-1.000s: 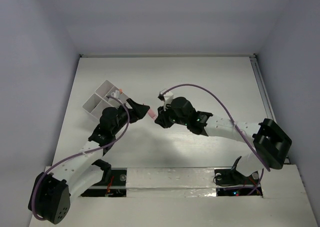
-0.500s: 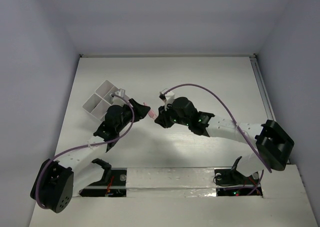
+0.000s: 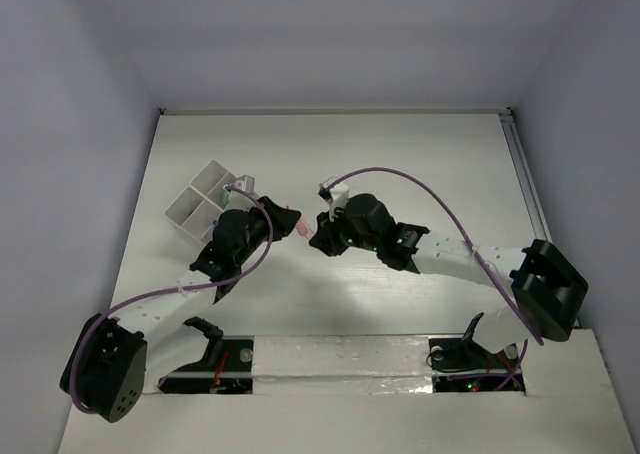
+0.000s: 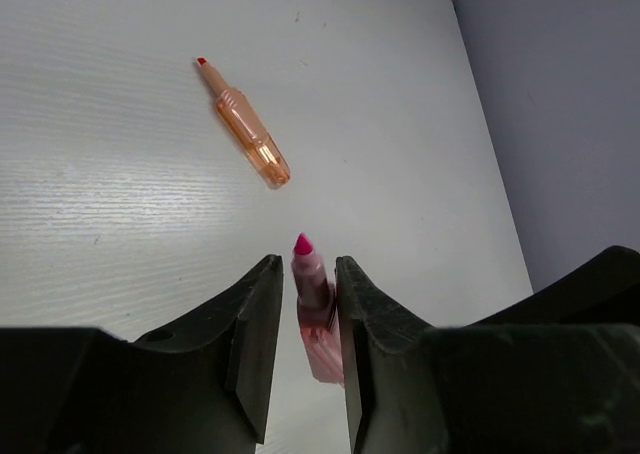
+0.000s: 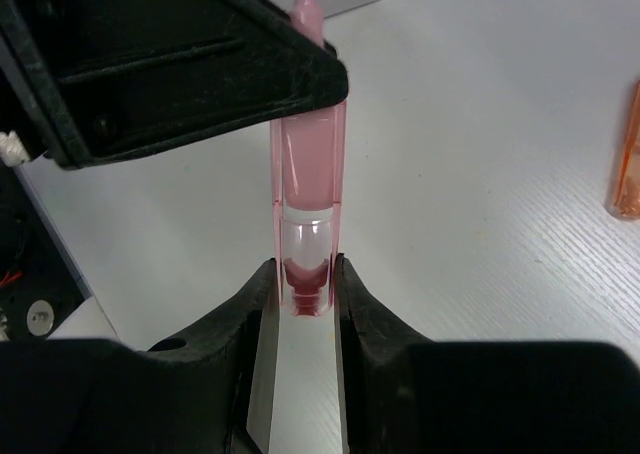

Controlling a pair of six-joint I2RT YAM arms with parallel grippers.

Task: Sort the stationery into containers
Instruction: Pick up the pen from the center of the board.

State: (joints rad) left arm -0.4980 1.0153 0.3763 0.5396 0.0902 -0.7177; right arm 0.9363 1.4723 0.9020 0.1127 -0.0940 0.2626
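Since a second ago the left jaws have narrowed onto the translucent pink marker (image 4: 312,304) and are still closing around it above the white tabletop (image 4: 120,194). The right jaws clench its other end. Beyond lies a translucent orange marker (image 4: 250,136). The left arm partly hides the joined white square containers (image 3: 198,196), whose contents are unreadable.

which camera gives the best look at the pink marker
The right wrist view: the pink marker runs up the frame, nearly its whole length visible, base in the right gripper. The left wrist view shows only its tip end in the left gripper; the top view shows a pink sliver between the arms.
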